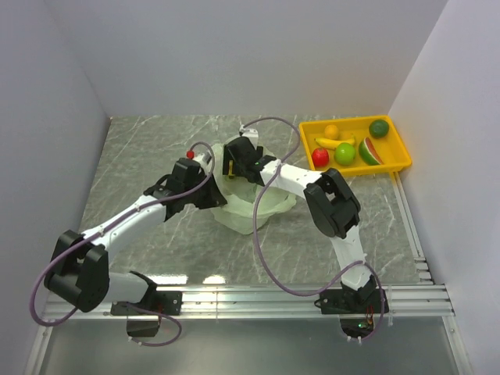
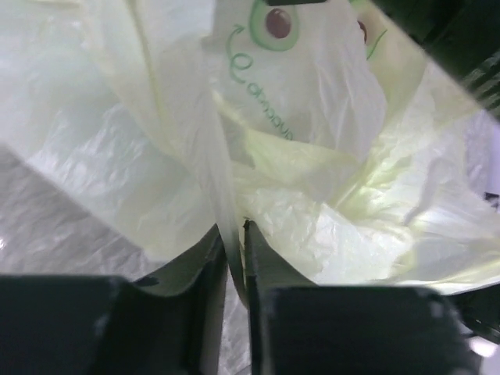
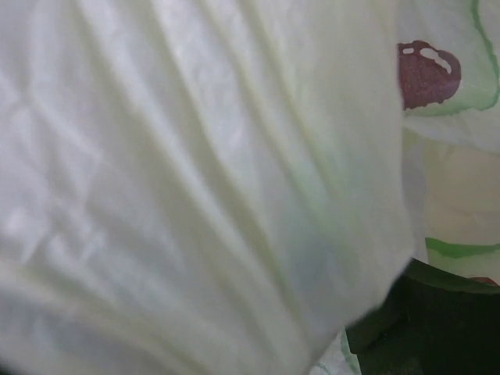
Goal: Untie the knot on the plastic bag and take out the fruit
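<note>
Pinching the plastic bag (image 2: 312, 219) over marbled table (image 1: 141, 148) (white walls (image 1: 234, 55)), left end effector (image 2: 234, 234); right end effector (image 1: 241, 160) unclear.

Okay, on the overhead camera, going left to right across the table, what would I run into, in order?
left gripper → plastic bag → yellow tray

Middle blocked, flanks open
The table (image 1: 141, 148) centre is filled by the plastic bag (image 1: 269, 209), left arm (image 1: 133, 215) and right arm (image 1: 332, 205); open marble is seen far left and before the yellow tray (image 1: 367, 169).
</note>
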`<state>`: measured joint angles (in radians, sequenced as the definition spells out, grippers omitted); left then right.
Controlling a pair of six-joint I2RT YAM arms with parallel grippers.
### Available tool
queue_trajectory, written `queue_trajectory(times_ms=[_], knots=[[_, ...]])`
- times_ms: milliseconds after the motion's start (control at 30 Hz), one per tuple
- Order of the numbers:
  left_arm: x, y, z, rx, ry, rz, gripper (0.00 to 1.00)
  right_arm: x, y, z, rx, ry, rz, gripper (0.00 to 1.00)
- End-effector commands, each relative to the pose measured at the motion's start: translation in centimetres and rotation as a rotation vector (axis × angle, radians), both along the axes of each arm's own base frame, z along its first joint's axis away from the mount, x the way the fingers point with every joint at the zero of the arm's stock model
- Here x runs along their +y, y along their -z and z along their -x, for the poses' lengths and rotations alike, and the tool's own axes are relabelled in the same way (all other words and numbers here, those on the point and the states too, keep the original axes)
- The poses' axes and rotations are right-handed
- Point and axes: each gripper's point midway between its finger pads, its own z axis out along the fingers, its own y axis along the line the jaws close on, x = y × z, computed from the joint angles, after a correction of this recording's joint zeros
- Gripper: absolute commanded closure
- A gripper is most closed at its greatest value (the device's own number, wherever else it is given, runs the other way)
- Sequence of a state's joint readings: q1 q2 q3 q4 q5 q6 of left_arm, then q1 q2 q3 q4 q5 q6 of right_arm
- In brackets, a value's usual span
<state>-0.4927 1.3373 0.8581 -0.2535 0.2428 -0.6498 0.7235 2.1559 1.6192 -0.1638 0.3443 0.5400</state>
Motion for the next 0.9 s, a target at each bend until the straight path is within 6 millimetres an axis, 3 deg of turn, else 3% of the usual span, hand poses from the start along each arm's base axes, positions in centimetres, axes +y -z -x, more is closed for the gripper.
queue_trajectory(times_ms=[0, 100, 200, 233, 300, 333, 433, 600, 667, 700, 767, 867], knots=[[1.3, -0.5, 0.4, -0.03, -0.06, -0.023, 0.79, 0.4, -3.1, 0.5, -0.039, -0.065, -0.069, 0.11], [2.0, -2.8, -0.5, -0.122, -0.108, -0.017, 0.69, -0.5, -4.6, 2.9, -0.056, -0.138, -0.086, 0.11], [2.0, -5.8, -1.6, -0.211, -0.115, 0.001, 0.45, -1.5, -6.1, 5.0, -0.066, -0.185, -0.095, 0.1], [1.9, -7.1, -2.1, -0.237, -0.114, 0.007, 0.3, -1.7, -6.4, 5.5, -0.07, -0.196, -0.102, 0.11], [2.0, -8.2, -2.8, -0.268, -0.111, -0.004, 0.11, -2.3, -6.9, 6.5, -0.077, -0.207, -0.107, 0.11], [2.0, -9.3, -3.5, -0.288, -0.12, -0.005, 0.08, -2.5, -7.0, 6.6, -0.076, -0.203, -0.104, 0.1], [2.5, -10.3, -5.5, -0.328, -0.135, -0.048, 0.05, -3.3, -6.8, 6.9, -0.075, -0.182, -0.098, 0.11], [2.8, -9.3, -9.8, -0.352, -0.124, -0.13, 0.09, -3.8, -6.0, 7.3, -0.052, -0.146, -0.108, 0.12], [2.3, -7.9, -11.8, -0.334, -0.105, -0.161, 0.09, -4.0, -5.9, 7.1, -0.05, -0.127, -0.11, 0.13], [1.8, -5.9, -12.6, -0.306, -0.069, -0.194, 0.09, -4.0, -5.9, 7.1, -0.046, -0.123, -0.111, 0.13], [0.7, -5.6, -13.8, -0.312, -0.017, -0.192, 0.09, -4.0, -5.6, 7.1, -0.039, -0.117, -0.115, 0.13], [-0.2, -2.8, -15.7, -0.262, 0.005, -0.212, 0.09, -3.9, -5.4, 7.1, -0.035, -0.117, -0.119, 0.14]])
